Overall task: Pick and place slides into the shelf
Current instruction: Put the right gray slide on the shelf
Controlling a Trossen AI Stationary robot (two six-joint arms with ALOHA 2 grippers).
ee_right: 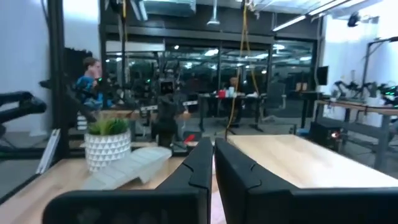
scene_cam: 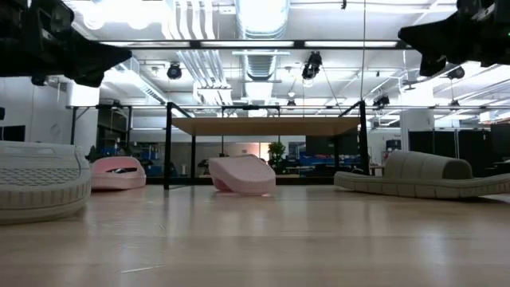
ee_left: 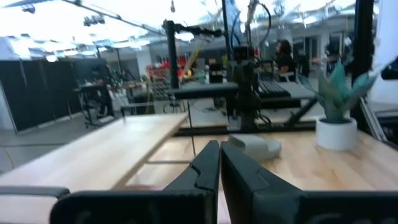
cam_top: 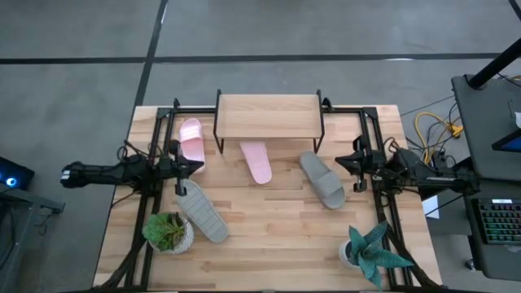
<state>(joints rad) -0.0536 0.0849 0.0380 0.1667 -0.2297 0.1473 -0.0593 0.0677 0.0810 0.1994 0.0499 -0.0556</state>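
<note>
My left fingers [cam_top: 198,168] are pressed together on nothing, raised over the tabletop's [cam_top: 269,244] left side and pointing toward the middle. Just below them lies a grey slide [cam_top: 201,211], its long axis diagonal, running from near my fingers down toward the front and right, beside a potted plant [cam_top: 168,231]. A pink slide [cam_top: 191,139] sits at the left end of the shelf [cam_top: 267,116], lengthwise front to back, just outside the black frame. The second pink slide [cam_top: 257,161] lies partly beneath the shelf's plank, long axis near front to back, tilted slightly, its outer end reaching toward the tabletop's centre. The other grey slide [cam_top: 322,180] lies right of it, slanting from the shelf's right leg down and rightward. My right fingers [cam_top: 340,162] are closed and empty, raised beside that slide, pointing inward.
</note>
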